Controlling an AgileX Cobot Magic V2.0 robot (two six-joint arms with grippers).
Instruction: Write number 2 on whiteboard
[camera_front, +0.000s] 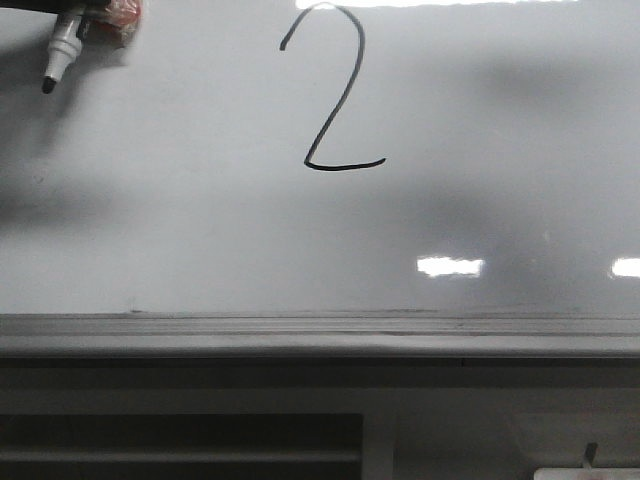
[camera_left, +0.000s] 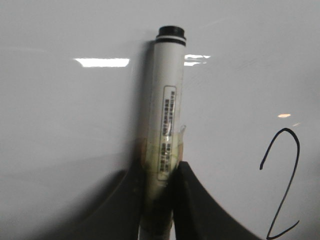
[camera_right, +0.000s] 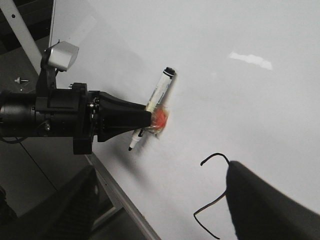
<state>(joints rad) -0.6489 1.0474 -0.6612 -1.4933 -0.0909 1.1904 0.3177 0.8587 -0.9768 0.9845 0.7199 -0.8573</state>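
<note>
Your left tool (camera_right: 145, 119) was clenched on the marker (camera_front: 60, 52), tip angled down and clear of the whiteboard (camera_front: 180, 220). The number 2 (camera_front: 335, 90) stood finished to its right, tall and upright. The right tool (camera_right: 165, 210) was open and empty.

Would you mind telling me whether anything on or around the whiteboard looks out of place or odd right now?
Nothing stands out. The number 2 sits cleanly on the whiteboard, unsmudged, and the left gripper holds the marker, its tip off the board.
</note>
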